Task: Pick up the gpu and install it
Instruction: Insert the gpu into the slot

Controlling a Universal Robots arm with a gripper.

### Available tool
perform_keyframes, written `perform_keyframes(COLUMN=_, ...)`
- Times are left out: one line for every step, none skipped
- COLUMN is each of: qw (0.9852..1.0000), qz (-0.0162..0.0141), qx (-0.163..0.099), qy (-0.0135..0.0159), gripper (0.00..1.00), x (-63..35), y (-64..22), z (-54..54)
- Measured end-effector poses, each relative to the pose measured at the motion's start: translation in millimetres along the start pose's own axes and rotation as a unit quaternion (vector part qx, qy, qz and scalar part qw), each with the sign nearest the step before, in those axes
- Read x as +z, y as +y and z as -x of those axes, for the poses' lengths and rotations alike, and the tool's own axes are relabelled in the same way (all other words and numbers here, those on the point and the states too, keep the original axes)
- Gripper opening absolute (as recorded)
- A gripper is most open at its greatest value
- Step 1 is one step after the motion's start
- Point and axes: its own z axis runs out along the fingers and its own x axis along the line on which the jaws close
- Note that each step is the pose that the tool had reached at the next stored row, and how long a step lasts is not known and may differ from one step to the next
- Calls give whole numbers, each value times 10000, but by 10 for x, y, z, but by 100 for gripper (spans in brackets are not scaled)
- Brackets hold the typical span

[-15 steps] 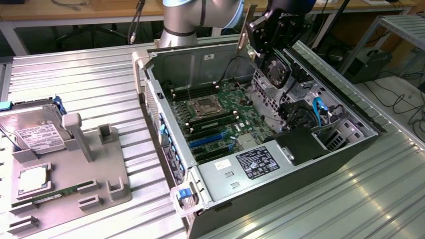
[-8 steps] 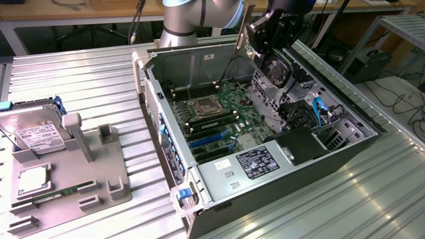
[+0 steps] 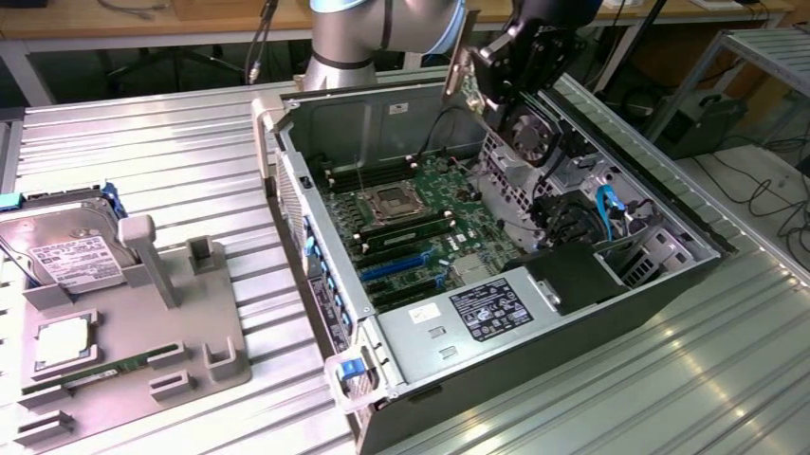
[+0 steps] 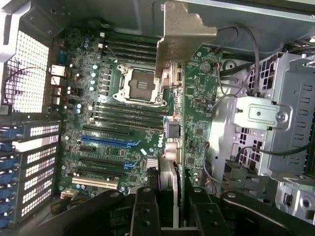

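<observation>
Fingers (image 4: 145,211) clamp the gpu (image 4: 172,132) edge-on, long axis pointing away, bracket (image 4: 183,34) end farthest.

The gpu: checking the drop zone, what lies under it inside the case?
Motherboard with its CPU socket and a blue slot. The strip directly beneath the gpu is covered by the card.

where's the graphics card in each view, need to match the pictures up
Exterior view: the graphics card hangs above the far end of the open computer case, its silver bracket toward the exterior view's left.
Wrist view: the graphics card is seen edge-on, clamped in the pincer, over the motherboard.
Shared landmark: the processor socket.
</observation>
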Motion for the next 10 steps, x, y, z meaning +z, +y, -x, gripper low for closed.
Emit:
perform_keyframes(qw=10000, qz=0, qx=-39, qy=1, gripper=28, x=0, y=0, z=0)
perform_keyframes(qw=10000, qz=1, qx=-73, qy=2, gripper=28, x=0, y=0, z=0)
perform_keyframes(qw=9999, qz=1, qx=-125, qy=4, gripper=28, x=0, y=0, z=0)
perform_keyframes(qw=9999, qz=2, qx=-172, qy=6, gripper=28, x=0, y=0, z=0)
perform_keyframes(qw=9998, qz=2, qx=-207, qy=7, gripper=28, x=0, y=0, z=0)
perform_keyframes(qw=9997, qz=2, qx=-253, qy=9, gripper=28, x=0, y=0, z=0)
perform_keyframes(qw=9996, qz=3, qx=-290, qy=10, gripper=28, x=0, y=0, z=0)
perform_keyframes(qw=9994, qz=3, qx=-337, qy=12, gripper=28, x=0, y=0, z=0)
perform_keyframes(qw=9993, qz=3, qx=-368, qy=13, gripper=28, x=0, y=0, z=0)
perform_keyframes(qw=9992, qz=4, qx=-409, qy=14, gripper=28, x=0, y=0, z=0)
